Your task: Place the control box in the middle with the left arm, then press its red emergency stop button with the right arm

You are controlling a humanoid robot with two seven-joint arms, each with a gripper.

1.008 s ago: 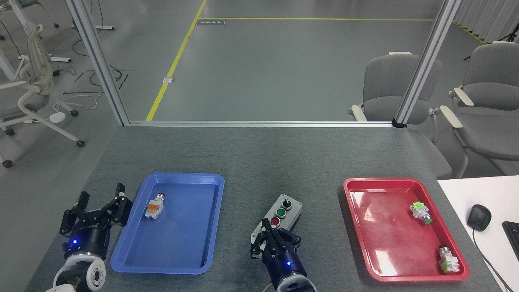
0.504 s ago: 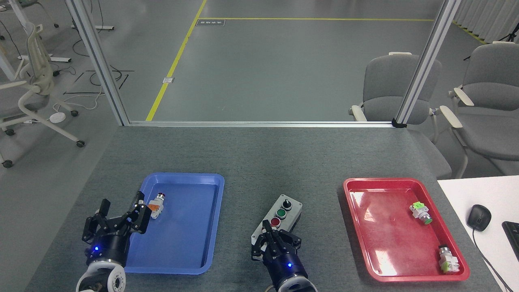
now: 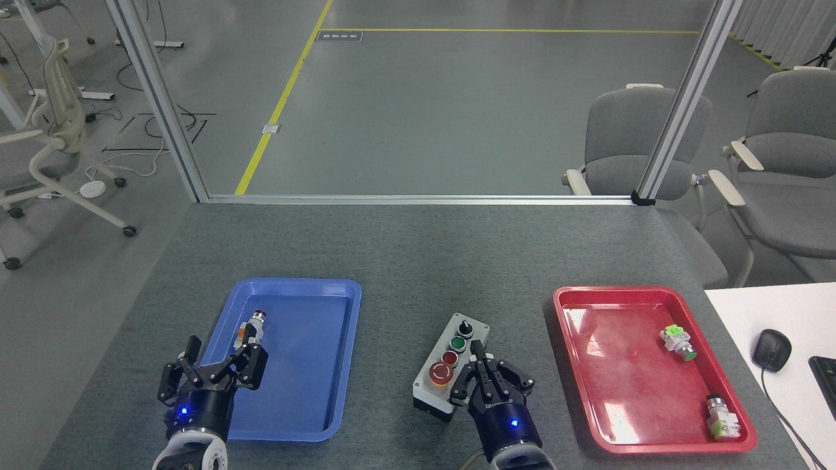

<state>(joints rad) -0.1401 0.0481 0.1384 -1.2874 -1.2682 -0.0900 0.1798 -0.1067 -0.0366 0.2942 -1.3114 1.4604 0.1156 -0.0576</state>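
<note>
The control box [image 3: 471,331] lies on the dark-grey tabletop in the middle, between the two trays, angled with its black knob at the far end. Its red emergency stop button [image 3: 440,373] sits at the near end, uncovered. My right gripper [image 3: 476,358] is shut and points away from me, just right of the box's near half, beside the small red button. My left gripper [image 3: 219,362] is open and empty, over the near-left part of the blue tray [image 3: 307,365].
A white-and-orange push-button unit [image 3: 251,328] lies in the blue tray just beyond my left gripper. The red tray [image 3: 620,391] on the right holds two green-tipped units. A white desk with a mouse [image 3: 771,349] adjoins the right edge.
My right gripper has moved right, off the near end of the box, uncovering the big red button. My left gripper has moved right and nearer, from beside the blue tray to over it.
</note>
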